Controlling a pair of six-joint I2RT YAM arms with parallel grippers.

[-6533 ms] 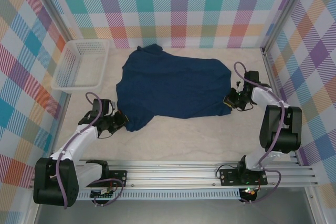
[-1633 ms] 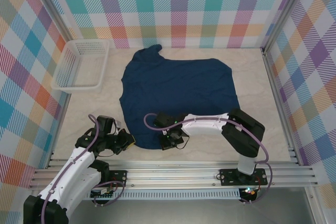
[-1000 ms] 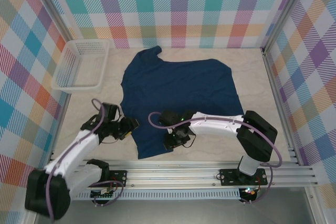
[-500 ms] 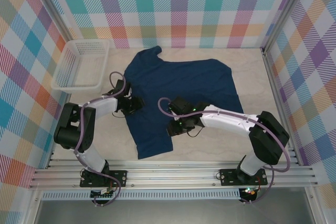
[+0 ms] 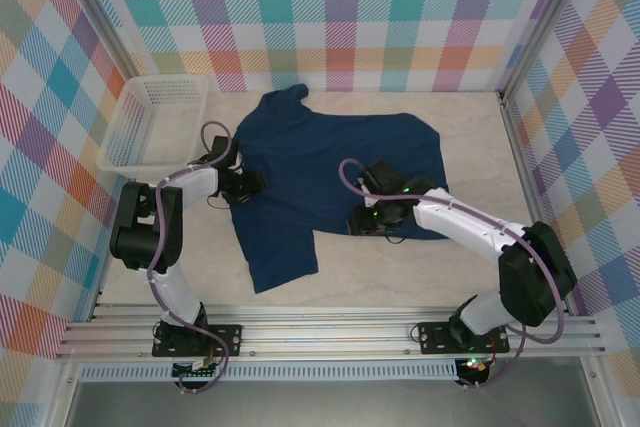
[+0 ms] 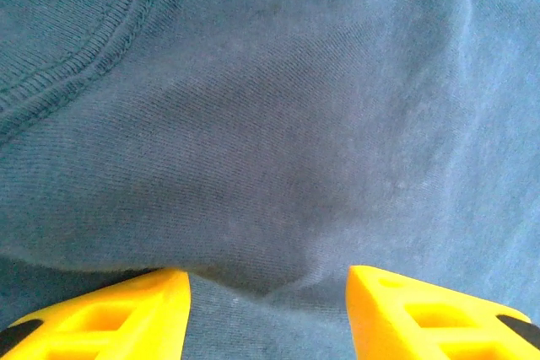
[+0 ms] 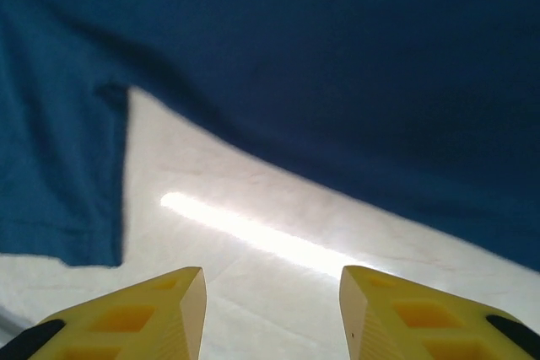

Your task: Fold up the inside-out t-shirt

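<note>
At the far left a white mesh basket [image 5: 113, 132] sits against the side wall, well apart from the cloth. Just to its right the left tool [image 5: 247, 187] lies low at the left edge of the dark navy t-shirt [image 5: 330, 152]. In its wrist view the yellow fingers [image 6: 126, 309] stand well apart [image 6: 268, 292]. The fabric [image 6: 278, 124] sags into the gap between them, and a stitched seam [image 6: 76, 48] curves past at upper left (whether the cloth is actually nipped I cannot tell).

The t-shirt is spread flat over the middle and far part of the bench [image 5: 420, 277]. One narrower flap [image 5: 283, 252] reaches toward the near edge.

To the right of that flap the right tool [image 5: 363, 221] moves above the shirt's near hem. Its wrist view shows the fingers parted [image 7: 272, 292] with nothing between them but pale bench [image 7: 169, 166], and the navy edge [image 7: 337, 56] just ahead.
</note>
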